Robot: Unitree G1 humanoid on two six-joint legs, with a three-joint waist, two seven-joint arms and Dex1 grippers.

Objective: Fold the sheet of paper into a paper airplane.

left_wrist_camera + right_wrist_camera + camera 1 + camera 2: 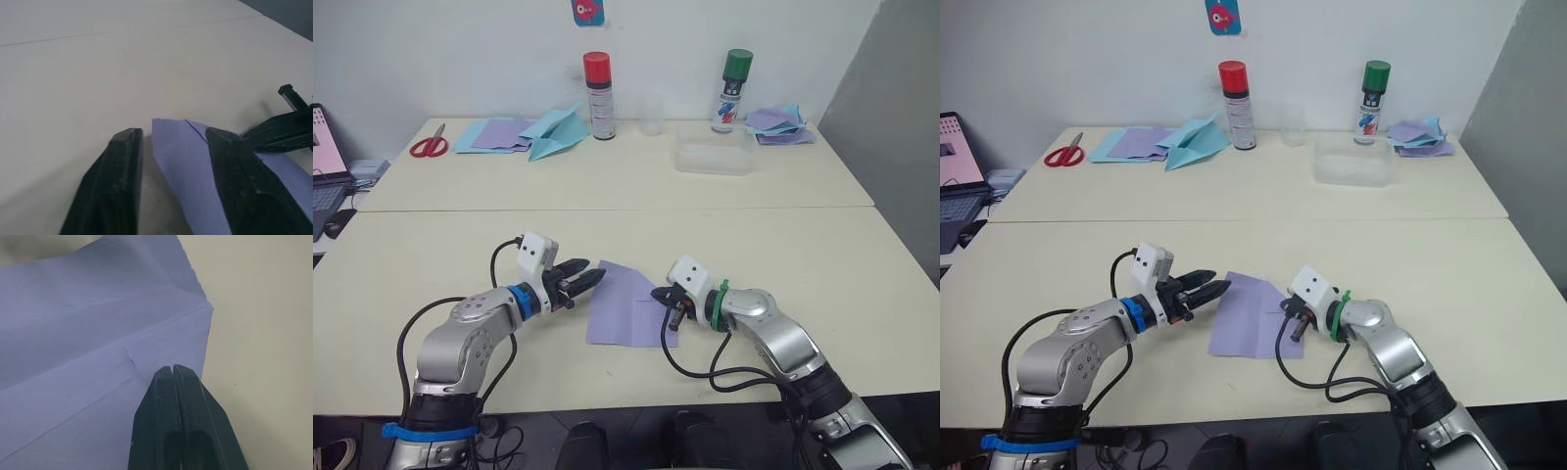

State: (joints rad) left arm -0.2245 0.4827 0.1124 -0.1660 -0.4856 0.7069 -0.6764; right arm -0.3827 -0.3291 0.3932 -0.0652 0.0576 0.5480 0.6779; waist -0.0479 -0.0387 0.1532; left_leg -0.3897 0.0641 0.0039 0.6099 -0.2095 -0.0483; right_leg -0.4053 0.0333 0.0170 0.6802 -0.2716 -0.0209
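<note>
The sheet of paper (628,305) lies on the near table (431,255), right between the two grippers. It is light purple and has fold lines.

The left gripper (592,278) sits at the paper's 9 o'clock side. Its two black fingers (110,191) are spread apart and hold nothing. In the left wrist view one finger covers part of the paper, but its corner between the fingers is fully visible.

The right gripper (662,294) is at the paper's 3 o'clock edge. Its fingers (178,421) are pressed together with their tips on the paper's edge. I cannot tell if any paper is pinched between them.

At 12 o'clock on the far table stands a red-capped can (597,95).
</note>
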